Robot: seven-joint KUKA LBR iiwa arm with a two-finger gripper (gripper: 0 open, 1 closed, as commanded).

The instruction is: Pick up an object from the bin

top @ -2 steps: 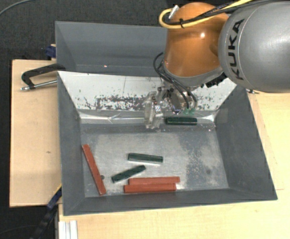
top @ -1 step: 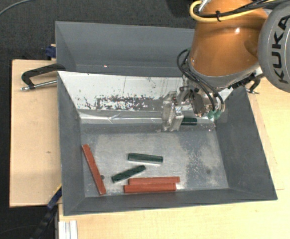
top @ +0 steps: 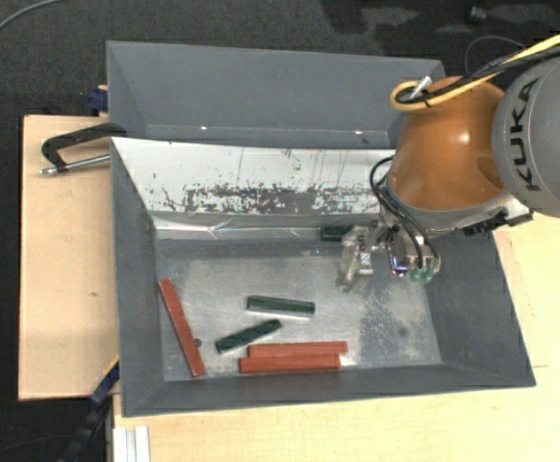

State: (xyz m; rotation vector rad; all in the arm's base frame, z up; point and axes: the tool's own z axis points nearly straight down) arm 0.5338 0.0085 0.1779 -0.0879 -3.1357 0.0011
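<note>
A small dark green block [top: 336,231] is seen at the bin's [top: 136,258] back wall, just beside the gripper [top: 355,266], toward the left wall. Whether the gripper is open or closed cannot be told. Green bars [top: 280,306] and red bars [top: 292,357] are laid near the front wall

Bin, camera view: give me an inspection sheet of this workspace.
surface: bin floor, bare grey metal, scuffed.
job's things: slanted red-brown bar at left; two flat red-brown bars at front; two dark green bars mid-floor; small dark green piece at the back wall.
clutter: nothing seen.
gripper: gripper low at right rear, beside the small dark green piece.
cables: yellow cable over the arm's orange cover; wrist wires.
surroundings: dark floor.
</note>
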